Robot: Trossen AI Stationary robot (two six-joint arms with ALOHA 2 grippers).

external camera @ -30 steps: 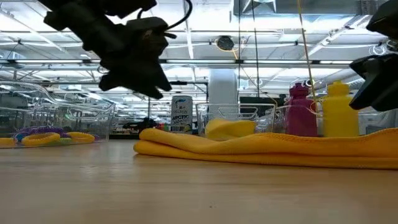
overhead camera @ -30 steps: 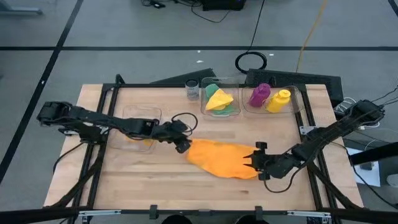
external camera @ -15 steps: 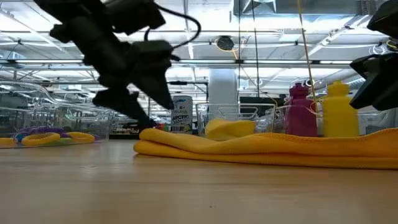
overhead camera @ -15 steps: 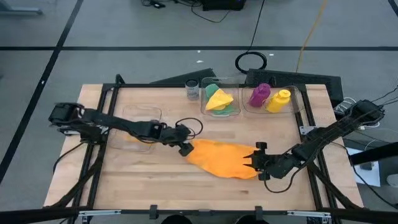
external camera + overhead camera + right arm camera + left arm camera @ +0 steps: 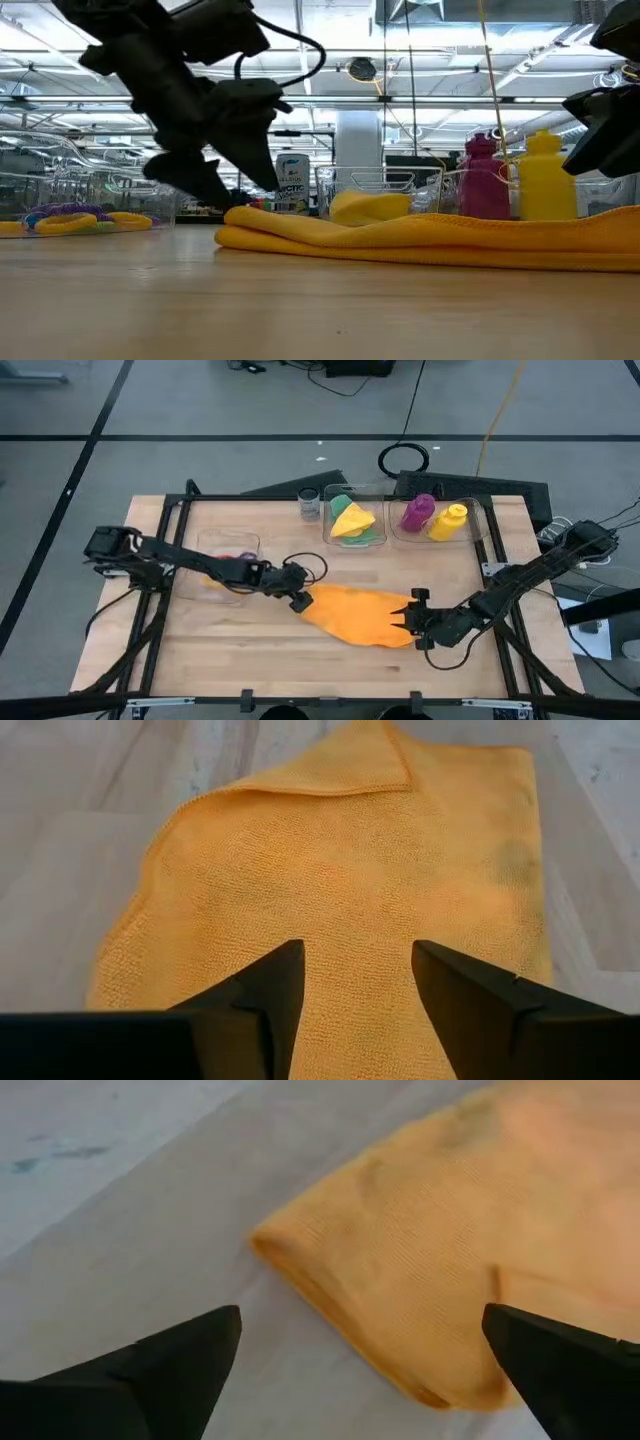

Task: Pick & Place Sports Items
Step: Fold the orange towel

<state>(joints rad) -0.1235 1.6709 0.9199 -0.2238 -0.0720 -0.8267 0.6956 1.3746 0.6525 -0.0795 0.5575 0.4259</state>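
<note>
An orange cloth (image 5: 355, 615) lies folded and flat on the wooden table (image 5: 250, 650). My left gripper (image 5: 298, 598) stands open, low over the cloth's folded left end (image 5: 330, 1270), one finger on either side of it; I cannot tell whether it touches the cloth. My right gripper (image 5: 405, 620) hovers open over the cloth's right part (image 5: 350, 870), clear of it in the low view. Green and yellow cloths (image 5: 352, 520) fill one clear box. Purple and yellow bottles (image 5: 433, 517) lie in another. Coloured rings (image 5: 75, 217) rest in a third box.
The clear boxes (image 5: 470, 525) and a small drinks can (image 5: 309, 506) line the table's far edge. The ring box (image 5: 228, 563) sits under my left arm. Bare wood lies along the near edge. A black frame (image 5: 165, 540) runs around the table.
My left gripper has gone down and a little toward the table's right edge, onto the orange cloth's left end, and has opened wide. The cloth and my right gripper have kept still.
</note>
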